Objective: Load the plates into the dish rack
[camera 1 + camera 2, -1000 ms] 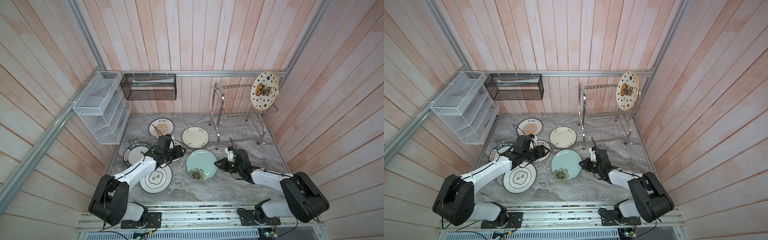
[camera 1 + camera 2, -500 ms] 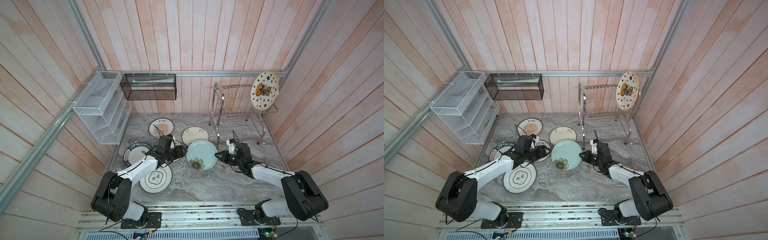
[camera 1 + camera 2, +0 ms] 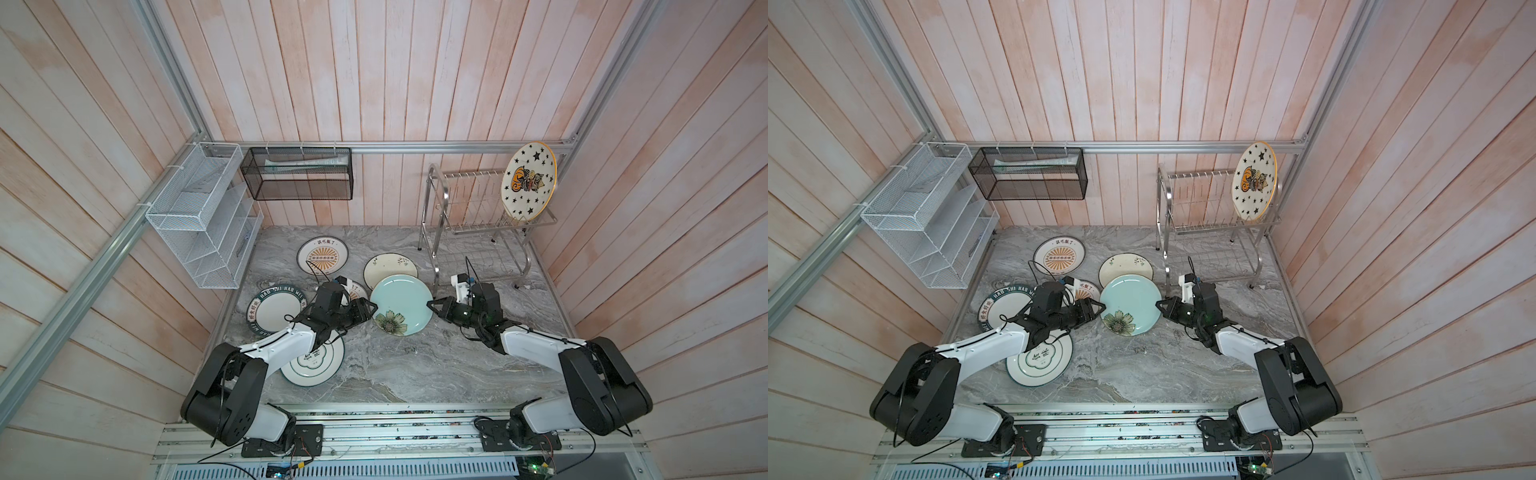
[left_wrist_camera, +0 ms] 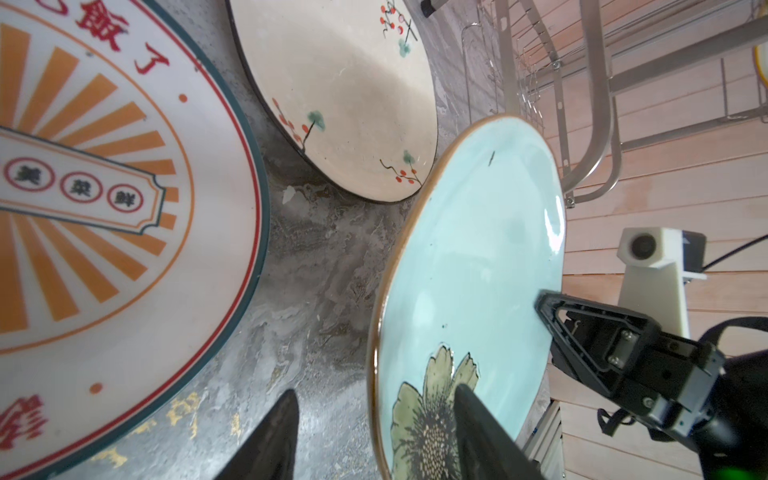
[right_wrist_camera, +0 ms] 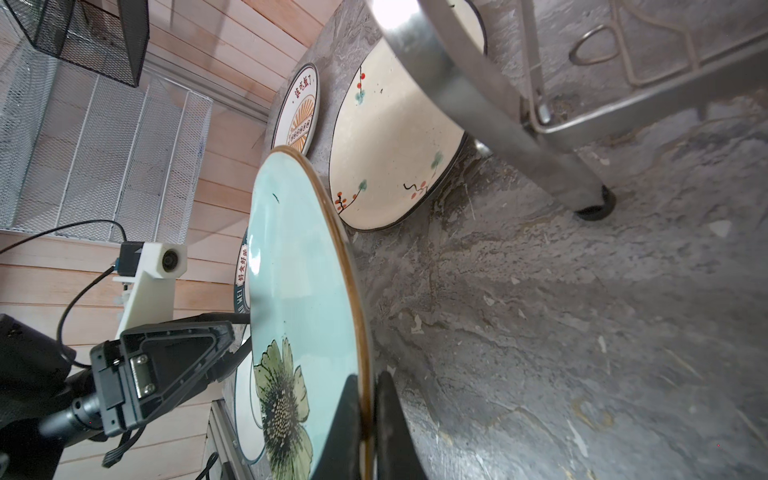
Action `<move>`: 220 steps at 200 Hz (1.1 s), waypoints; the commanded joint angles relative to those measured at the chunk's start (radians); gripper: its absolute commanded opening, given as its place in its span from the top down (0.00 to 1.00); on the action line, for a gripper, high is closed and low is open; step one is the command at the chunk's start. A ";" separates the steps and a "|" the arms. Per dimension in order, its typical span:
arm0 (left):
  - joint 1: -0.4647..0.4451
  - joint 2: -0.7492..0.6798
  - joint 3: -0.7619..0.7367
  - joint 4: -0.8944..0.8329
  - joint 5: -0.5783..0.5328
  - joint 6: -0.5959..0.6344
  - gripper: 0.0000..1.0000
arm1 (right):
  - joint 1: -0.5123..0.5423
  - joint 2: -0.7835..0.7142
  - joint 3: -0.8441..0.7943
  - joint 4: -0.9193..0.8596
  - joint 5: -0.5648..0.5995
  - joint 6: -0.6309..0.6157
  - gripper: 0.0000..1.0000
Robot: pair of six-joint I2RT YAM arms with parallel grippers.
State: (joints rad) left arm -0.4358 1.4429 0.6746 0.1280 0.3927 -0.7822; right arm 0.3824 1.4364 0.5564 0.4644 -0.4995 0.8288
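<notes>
The pale-blue plate with a flower is tilted up off the marble, and my right gripper is shut on its right rim. My left gripper is open and straddles the opposite rim, one finger over the flower and one behind the plate. Lying flat are a sunburst plate, the cream plate, the dark-green lettered plate and the green-ringed white plate. A second sunburst plate is mostly hidden by the left arm. The dish rack holds the star plate upright.
A white mesh shelf hangs on the left wall and a black mesh box on the back wall. The rack's front leg stands close beside my right wrist. Open marble lies in front of both grippers.
My right gripper raised the pale-blue plate from flat on the table to tilted and carried it back. My left gripper stayed at its far rim, jaws narrowing.
</notes>
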 commanded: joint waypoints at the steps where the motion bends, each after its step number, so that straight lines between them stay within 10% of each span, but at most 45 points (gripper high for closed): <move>1: -0.008 -0.004 -0.008 0.092 0.020 -0.019 0.42 | -0.002 -0.011 0.033 0.163 -0.055 0.043 1.00; 220: -0.020 -0.001 0.017 0.097 0.054 -0.002 0.95 | 0.015 0.033 0.019 0.298 -0.127 0.111 1.00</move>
State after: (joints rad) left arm -0.4469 1.4433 0.6785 0.2474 0.4381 -0.8219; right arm 0.3824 1.4921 0.5537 0.6212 -0.5510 0.9203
